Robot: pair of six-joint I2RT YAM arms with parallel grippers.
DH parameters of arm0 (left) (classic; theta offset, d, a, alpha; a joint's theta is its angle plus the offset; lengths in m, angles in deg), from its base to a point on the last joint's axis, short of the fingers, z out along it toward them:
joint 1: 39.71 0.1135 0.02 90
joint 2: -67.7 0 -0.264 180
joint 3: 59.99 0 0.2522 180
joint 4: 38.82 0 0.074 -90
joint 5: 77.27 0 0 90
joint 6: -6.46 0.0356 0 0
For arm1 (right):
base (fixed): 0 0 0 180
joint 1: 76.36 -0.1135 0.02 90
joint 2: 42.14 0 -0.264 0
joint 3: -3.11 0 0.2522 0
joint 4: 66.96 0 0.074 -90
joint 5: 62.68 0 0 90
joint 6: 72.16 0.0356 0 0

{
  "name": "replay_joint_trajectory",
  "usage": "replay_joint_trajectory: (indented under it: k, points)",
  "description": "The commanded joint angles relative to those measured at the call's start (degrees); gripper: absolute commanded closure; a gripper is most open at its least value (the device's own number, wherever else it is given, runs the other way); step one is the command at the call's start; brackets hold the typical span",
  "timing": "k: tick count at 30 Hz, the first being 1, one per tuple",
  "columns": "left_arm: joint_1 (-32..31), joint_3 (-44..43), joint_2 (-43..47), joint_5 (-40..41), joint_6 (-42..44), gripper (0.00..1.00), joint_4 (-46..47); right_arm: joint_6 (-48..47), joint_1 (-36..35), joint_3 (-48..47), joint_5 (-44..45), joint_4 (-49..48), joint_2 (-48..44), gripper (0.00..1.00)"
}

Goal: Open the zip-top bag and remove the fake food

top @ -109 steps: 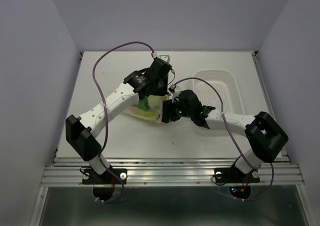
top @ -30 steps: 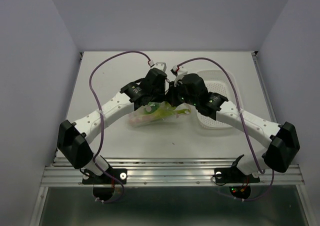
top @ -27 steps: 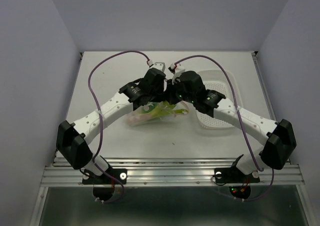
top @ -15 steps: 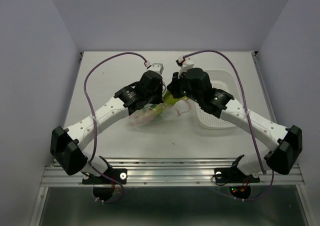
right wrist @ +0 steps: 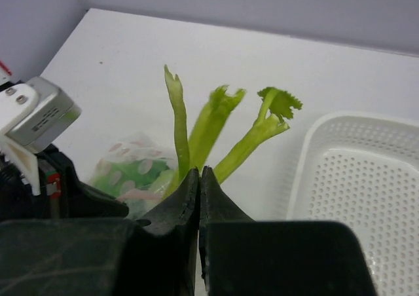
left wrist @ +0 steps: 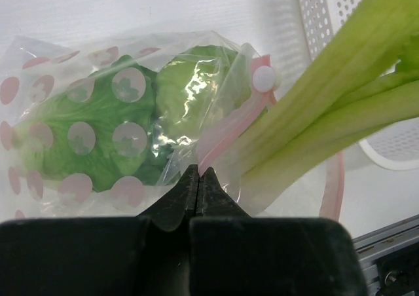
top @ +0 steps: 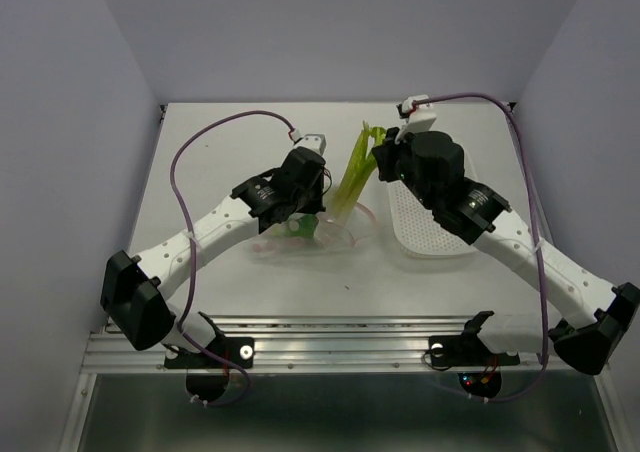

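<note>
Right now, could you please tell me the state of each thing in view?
zip-top bag: open, zip edge pinched.
celery stalk: lifted, tilted, lower end in the bag's mouth.
leafy greens: inside the bag.
basket: upright, nothing seen inside.
left gripper: shut on the bag.
right gripper: shut on the stalk.

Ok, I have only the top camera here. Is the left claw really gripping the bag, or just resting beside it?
Observer: Gripping. The left wrist camera shows the left claw shut on the bag's clear plastic, beside the pink zip strip.
Operator: Is any food inside?
Observer: Yes, leafy greens lie behind the dotted plastic.
Operator: And the other arm?
Observer: Its own camera shows the right claw shut on the celery, below the leafy tips.
</note>
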Motion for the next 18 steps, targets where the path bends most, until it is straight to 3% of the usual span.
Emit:
replay_joint_trajectory:
  k: [1,6,12,18]
  points:
    - [-0.32,0.09,0.33,2.09,-0.04,1.00,0.24,-2.67,3.60,-4.24,4.98,-2.30,-4.03,0.99]
    - [-0.32,-0.26,-0.64,2.44,-0.21,1.00,0.51,-6.27,4.83,-8.55,5.94,-2.30,-4.47,0.99]
    - [-0.23,-0.87,-2.22,2.88,-0.21,1.00,0.60,-10.84,6.59,-11.72,13.15,-1.95,-4.65,0.99]
    - [-0.23,-1.93,-3.01,2.88,0.05,1.00,1.04,-11.46,6.59,-14.35,15.87,7.78,-6.31,0.99]
